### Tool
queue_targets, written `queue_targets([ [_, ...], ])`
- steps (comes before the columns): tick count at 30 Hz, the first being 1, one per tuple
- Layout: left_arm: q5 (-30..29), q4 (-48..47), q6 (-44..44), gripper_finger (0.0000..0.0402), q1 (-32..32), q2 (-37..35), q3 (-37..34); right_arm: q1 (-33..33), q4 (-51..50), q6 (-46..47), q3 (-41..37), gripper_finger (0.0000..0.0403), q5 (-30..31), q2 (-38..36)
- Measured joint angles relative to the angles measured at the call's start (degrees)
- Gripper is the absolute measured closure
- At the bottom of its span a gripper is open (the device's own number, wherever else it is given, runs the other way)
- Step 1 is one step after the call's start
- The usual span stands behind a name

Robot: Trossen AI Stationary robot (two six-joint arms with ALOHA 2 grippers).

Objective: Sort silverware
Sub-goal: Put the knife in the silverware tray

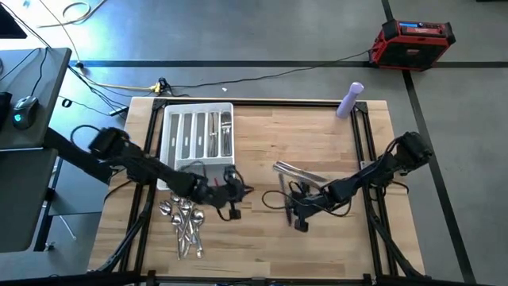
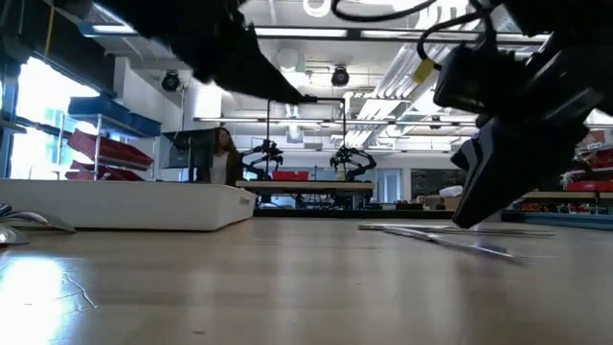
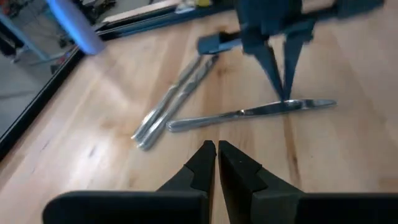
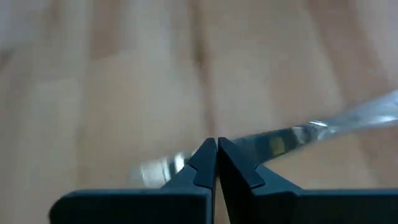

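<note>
Silverware lies in three places: a heap of spoons near the front edge, two knives (image 1: 300,171) side by side at mid-table, and one more knife (image 1: 284,196) under my right gripper (image 1: 288,205). That gripper points down and is shut on this knife (image 3: 249,112). My left gripper (image 1: 238,193) is shut and empty just left of it, above bare wood (image 3: 216,149). The white compartmented tray (image 1: 171,135) at the far left holds a few pieces in its right slots. My right gripper has the single knife pinched between its two fingertips (image 3: 285,93), at a spot toward the blade end (image 3: 295,104). The fingers come from above, pointing down, across the knife's length (image 4: 280,140). The knife lies level at the table; whether it is lifted, I cannot tell.
A purple bottle (image 1: 350,100) stands at the far right edge of the table. Black frame rails (image 1: 155,143) run along both sides. Open wood lies between the two grippers and the tray. The two spare knives (image 3: 168,106) lie just beyond the held one.
</note>
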Motion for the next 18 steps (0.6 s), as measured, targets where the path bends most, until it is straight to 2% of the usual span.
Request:
queue_targets([
  [3, 0.55, 2.71, 2.76, 0.0397, 0.52, 6.50, 3.65, 1.74, 0.83, -1.22, 0.56, 0.0403, 0.86, 0.00],
  [7, 5.93, -0.56, 4.57, 0.0397, 1.78, 13.91, 12.50, 2.21, -8.55, 4.53, 3.47, 0.0403, 11.03, 0.00],
  [9, 9.05, -4.47, 4.73, 0.0397, 2.13, 17.19, 17.26, 1.37, -10.29, 6.33, 4.16, 0.0403, 14.11, 0.00],
  [13, 12.81, -10.42, 4.75, 0.0397, 2.16, 21.98, 24.95, -1.17, -10.13, 6.41, 4.17, 0.0403, 14.84, 0.14],
  [18, 20.85, -10.48, 4.75, 0.0397, 1.78, 27.01, 29.33, -2.02, -16.77, 7.05, 4.22, 0.0403, 16.79, -0.74],
])
